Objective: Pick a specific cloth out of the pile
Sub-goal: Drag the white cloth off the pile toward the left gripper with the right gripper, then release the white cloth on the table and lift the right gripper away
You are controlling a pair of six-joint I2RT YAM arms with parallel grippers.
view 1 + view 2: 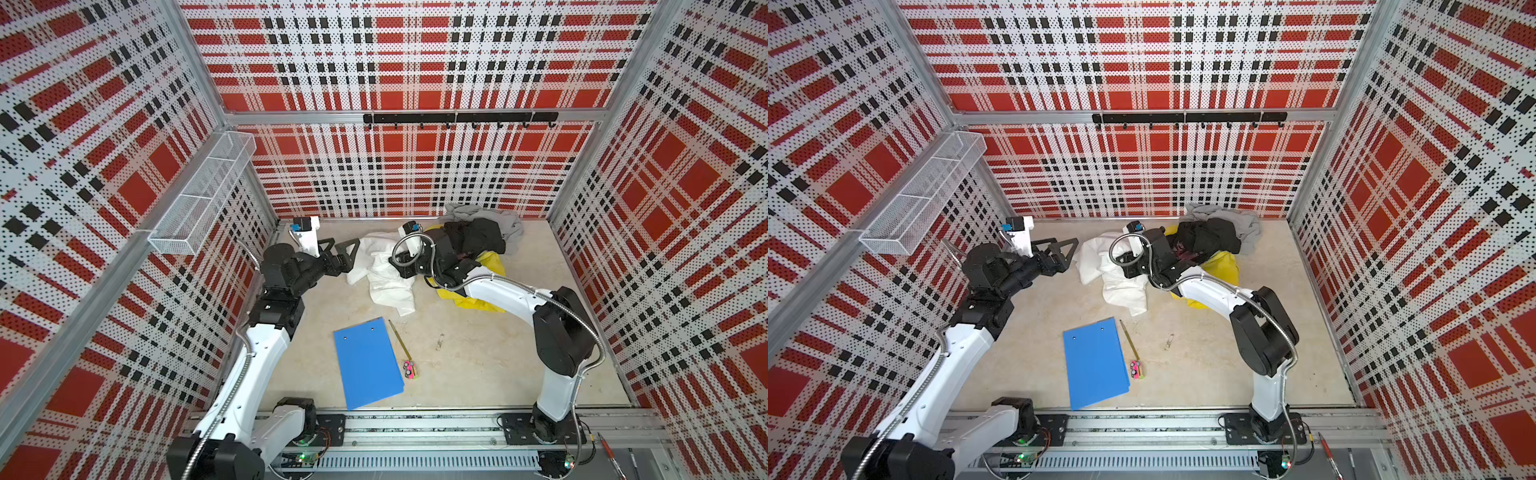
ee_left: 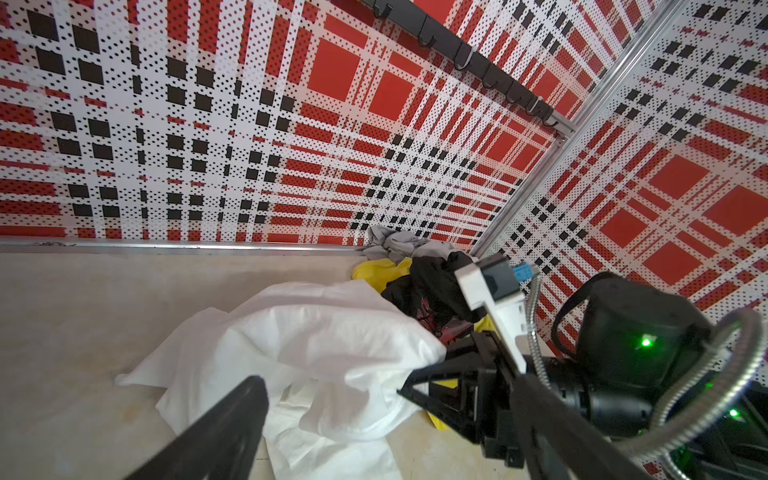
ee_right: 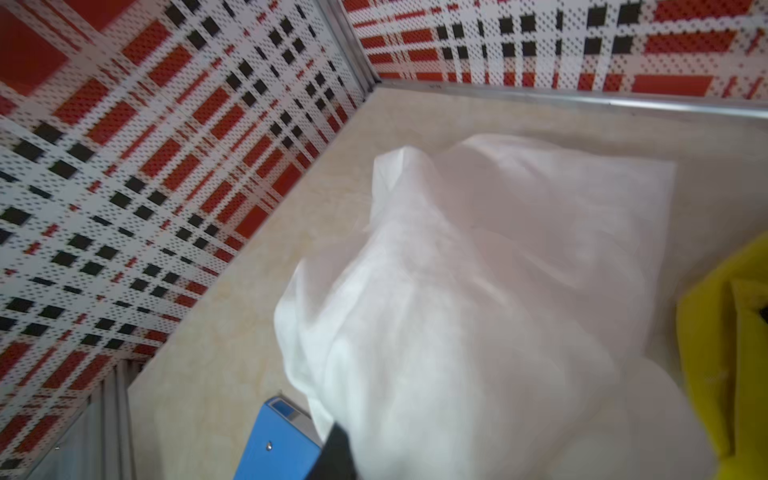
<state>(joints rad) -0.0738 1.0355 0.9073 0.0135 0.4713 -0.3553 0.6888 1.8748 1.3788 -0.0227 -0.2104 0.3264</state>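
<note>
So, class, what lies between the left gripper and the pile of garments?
The white cloth, spread on the table, lies between the left gripper and the pile. This shows in both top views.

Left arm [image 1: 266,353] and right arm [image 1: 503,293] wear glossy white shells between bulky black joints; a ribbed metal hose [image 2: 533,307] trails along each; the left gripper [image 1: 345,244] has black, triangular, open-framed fingers; a green light [image 2: 645,341] glows on one black joint.
</note>
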